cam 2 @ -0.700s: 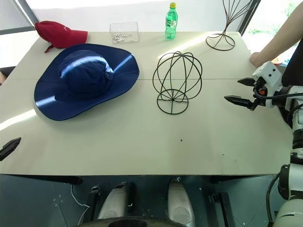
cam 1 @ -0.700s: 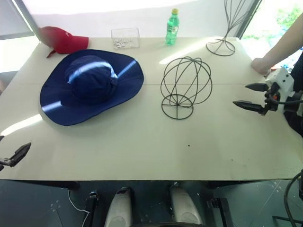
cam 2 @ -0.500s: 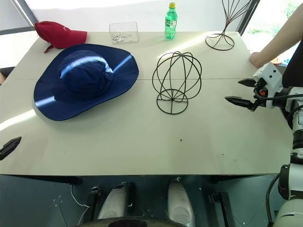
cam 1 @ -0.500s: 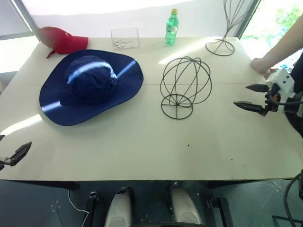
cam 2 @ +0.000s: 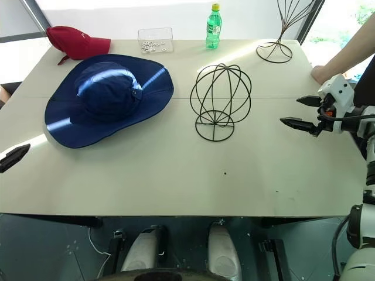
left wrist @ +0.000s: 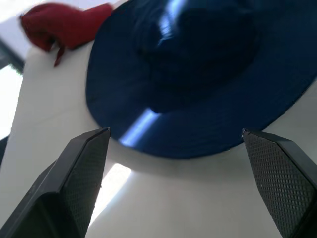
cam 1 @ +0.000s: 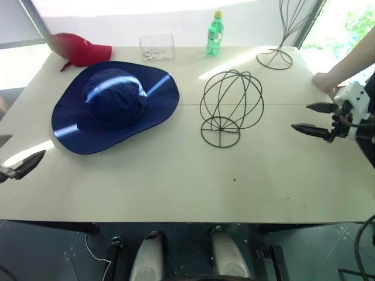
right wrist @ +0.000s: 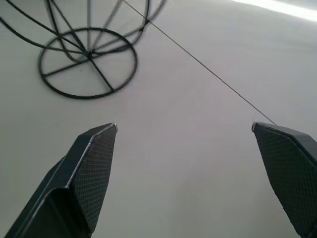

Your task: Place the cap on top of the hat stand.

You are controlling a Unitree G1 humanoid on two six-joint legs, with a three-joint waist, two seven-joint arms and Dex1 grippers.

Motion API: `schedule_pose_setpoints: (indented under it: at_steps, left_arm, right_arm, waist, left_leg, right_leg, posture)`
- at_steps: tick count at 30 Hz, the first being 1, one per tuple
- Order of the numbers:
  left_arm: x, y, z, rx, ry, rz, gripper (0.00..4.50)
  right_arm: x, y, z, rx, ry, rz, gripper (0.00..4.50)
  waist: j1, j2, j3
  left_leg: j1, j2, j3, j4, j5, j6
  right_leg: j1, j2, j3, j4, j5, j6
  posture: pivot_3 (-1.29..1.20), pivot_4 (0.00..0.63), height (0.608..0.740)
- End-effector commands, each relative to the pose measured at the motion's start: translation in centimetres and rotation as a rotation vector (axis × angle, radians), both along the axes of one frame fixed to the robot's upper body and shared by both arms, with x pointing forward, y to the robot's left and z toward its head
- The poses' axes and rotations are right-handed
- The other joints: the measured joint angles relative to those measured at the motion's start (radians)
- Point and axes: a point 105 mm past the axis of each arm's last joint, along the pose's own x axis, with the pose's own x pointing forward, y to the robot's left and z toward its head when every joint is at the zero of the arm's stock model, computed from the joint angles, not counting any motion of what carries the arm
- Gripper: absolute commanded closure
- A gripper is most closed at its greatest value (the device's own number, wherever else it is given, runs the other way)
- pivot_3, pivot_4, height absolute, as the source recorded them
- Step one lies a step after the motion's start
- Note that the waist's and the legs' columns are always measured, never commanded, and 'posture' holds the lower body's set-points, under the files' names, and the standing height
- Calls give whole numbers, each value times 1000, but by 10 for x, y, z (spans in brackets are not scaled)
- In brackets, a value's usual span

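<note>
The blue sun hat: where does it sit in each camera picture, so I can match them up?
Left eye view: blue sun hat, upper left on the table.
Right eye view: same hat, upper left.
Left wrist view: it spreads beyond the open fingers.
Right wrist view: not in it.
Shared landmark: red cap, beside the brim.

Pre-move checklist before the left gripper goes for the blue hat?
1. Left gripper open and holding nothing: ok.
2. Right gripper open and holding nothing: ok.
3. Blue hat lies flat on the table, crown up, nothing on it: ok.
4. Left gripper faces the hat's near brim, apart from it: ok.
5. Round wire stand upright beside the hat, nothing on it: ok.
6. Person's hand rests on the table's far right edge, close to the right gripper: not ok.
</note>
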Motion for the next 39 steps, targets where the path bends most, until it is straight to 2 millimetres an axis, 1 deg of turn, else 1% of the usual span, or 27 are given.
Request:
schedule_pose_setpoints:
  at_steps: [1,4,5,6,8,13,16,19,22,24,27,31,32,34,35,38,39]
  left_arm:
    - [9,-39,14,96,-10,-196,75]
    - [19,-59,16,167,-11,-301,75]
    - [25,-71,12,210,-14,-354,75]
    - [30,-80,9,248,-15,-397,75]
    - [40,-92,-1,311,-7,-455,75]
    - [59,-111,-27,377,10,-536,75]
    - [70,-114,-45,484,3,-544,75]
    - [91,-113,-60,596,-30,-476,75]
    - [112,-115,-62,662,-102,-393,75]
    - [121,-115,-64,716,-139,-351,75]
    - [132,-117,-72,775,-173,-306,75]
    - [143,-113,-77,802,-184,-243,75]
    - [145,-112,-77,799,-184,-236,302]
    - [148,-110,-74,790,-190,-223,913]
    - [150,-109,-72,780,-194,-214,1434]
    - [157,-105,-57,738,-211,-183,2591]
    - [160,-105,-51,734,-221,-176,3100]
  right_arm:
    - [-27,19,34,30,-47,99,0]
    - [-48,37,40,62,-21,153,0]
    - [-58,46,42,65,-12,184,0]
    - [-67,54,43,66,-5,207,0]
    - [-79,65,44,66,2,226,0]
    - [-101,83,45,88,1,222,0]
    - [-107,84,42,95,2,188,0]
    - [-112,86,39,99,-4,166,0]
    - [-115,88,41,110,-18,152,0]
    - [-117,89,41,114,-22,146,0]
    - [-118,90,39,115,-23,136,0]
    - [-118,91,38,117,-32,127,0]
    - [-118,90,39,115,-38,121,0]
    - [-116,87,39,107,-46,103,0]
    - [-115,85,39,100,-50,94,0]
    - [-113,77,41,94,-55,53,0]
    - [-113,74,43,100,-57,38,0]
  waist:
    - [-1,1,0]
    - [-9,1,1]
    - [-10,2,1]
    - [-6,2,1]
    - [-4,2,1]
    - [-6,2,1]
    - [-2,1,1]
    - [3,0,0]
    - [13,0,0]
    - [20,-1,0]
    - [25,-1,0]
    - [25,-1,0]
    - [25,-1,0]
    - [25,-1,0]
    - [25,-1,0]
    - [25,-1,0]
    - [25,-1,0]
  left_leg:
    - [0,0,0,0,0,0]
    - [1,0,0,0,0,0]
    - [1,0,0,0,0,0]
    - [2,0,0,0,0,0]
    - [3,0,0,1,0,0]
    - [5,1,0,2,0,0]
    - [4,1,0,2,0,0]
    - [4,1,0,3,0,0]
    - [3,1,-1,4,0,0]
    - [3,1,-1,6,0,0]
    - [2,1,-1,7,0,0]
    - [1,1,-2,8,0,0]
    - [1,1,-2,9,0,0]
    - [1,1,-3,10,0,0]
    - [1,1,-3,11,0,0]
    - [0,1,-4,11,0,0]
    - [0,1,-4,12,0,0]
  right_leg:
    - [0,0,0,0,0,0]
    - [0,1,0,1,0,1]
    - [0,1,0,2,0,1]
    - [0,1,1,3,0,1]
    - [0,1,1,6,-1,1]
    - [0,3,3,8,-1,1]
    - [0,3,3,8,-1,2]
    - [1,3,3,8,-1,2]
    - [1,3,3,9,0,3]
    - [1,3,3,9,1,4]
    - [1,4,3,9,1,5]
    - [1,4,3,9,1,6]
    - [2,4,3,10,1,6]
    - [2,4,2,10,1,6]
    - [2,4,2,10,1,5]
    - [2,4,2,10,1,6]
    - [2,4,2,10,1,6]
  posture:
    - [0,150,739]
    - [0,150,739]
    - [0,150,739]
    - [0,150,739]
    - [0,150,739]
    - [0,150,739]
    - [0,150,739]
    - [0,150,739]
    - [0,150,739]
    - [0,150,739]
    - [0,150,739]
    - [0,150,739]
    - [0,150,739]
    - [0,150,739]
    - [0,150,739]
    - [0,150,739]
    - [0,150,739]
